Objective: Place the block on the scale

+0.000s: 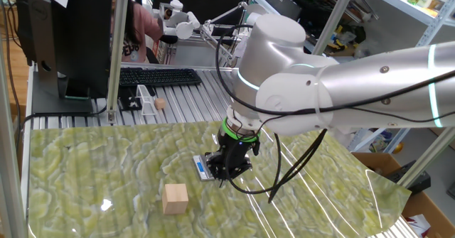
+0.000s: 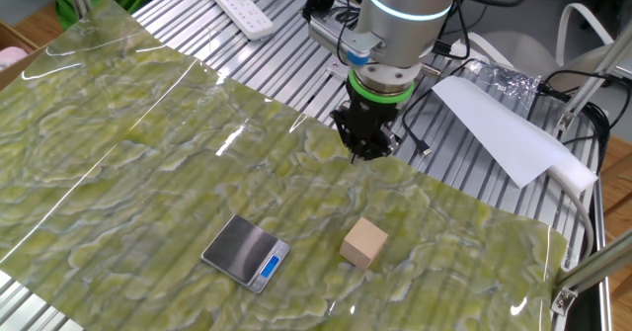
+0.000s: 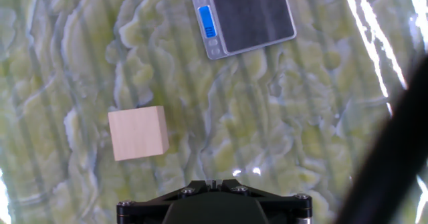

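The block (image 1: 175,198) is a plain tan wooden cube lying on the green patterned mat, free of the gripper. It also shows in the other fixed view (image 2: 364,243) and in the hand view (image 3: 138,132), at the left. The scale (image 2: 247,253) lies flat on the mat with nothing on its silver-grey plate and its blue display lit. In the hand view the scale (image 3: 247,17) is at the top. In one fixed view the scale (image 1: 201,168) is partly hidden behind my gripper (image 1: 226,174). My gripper (image 2: 367,153) hovers above the mat, away from both, fingers together and empty (image 3: 210,182).
A keyboard (image 1: 160,76), a monitor (image 1: 64,32) and a tiny wooden block (image 1: 161,104) sit beyond the mat. A white power strip (image 2: 247,10) and a white sheet (image 2: 504,133) lie on the slatted table top. Cables hang from my arm.
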`<state>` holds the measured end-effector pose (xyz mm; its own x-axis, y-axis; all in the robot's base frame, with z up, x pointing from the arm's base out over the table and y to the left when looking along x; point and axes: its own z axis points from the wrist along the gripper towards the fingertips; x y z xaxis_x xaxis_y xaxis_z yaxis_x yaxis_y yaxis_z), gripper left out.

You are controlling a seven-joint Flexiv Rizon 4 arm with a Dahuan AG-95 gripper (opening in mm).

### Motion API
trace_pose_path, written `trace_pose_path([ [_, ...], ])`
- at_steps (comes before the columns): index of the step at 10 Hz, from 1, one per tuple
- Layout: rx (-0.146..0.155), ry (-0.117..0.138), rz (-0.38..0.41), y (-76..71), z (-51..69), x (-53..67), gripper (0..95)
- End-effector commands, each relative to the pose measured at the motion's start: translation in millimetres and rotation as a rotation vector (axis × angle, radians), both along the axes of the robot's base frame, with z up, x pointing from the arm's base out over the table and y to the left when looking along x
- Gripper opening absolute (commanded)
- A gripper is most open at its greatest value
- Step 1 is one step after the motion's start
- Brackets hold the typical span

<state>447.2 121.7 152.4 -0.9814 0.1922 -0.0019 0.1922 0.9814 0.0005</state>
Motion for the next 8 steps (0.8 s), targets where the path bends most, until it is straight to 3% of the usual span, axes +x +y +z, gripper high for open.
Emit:
trace_pose_path([
  [1,0.000,0.000,-0.003,0.8,-1.2,0.8,0.0],
  [8,0.000,0.004,-0.027,4.9,-2.4,7.3,0.0],
])
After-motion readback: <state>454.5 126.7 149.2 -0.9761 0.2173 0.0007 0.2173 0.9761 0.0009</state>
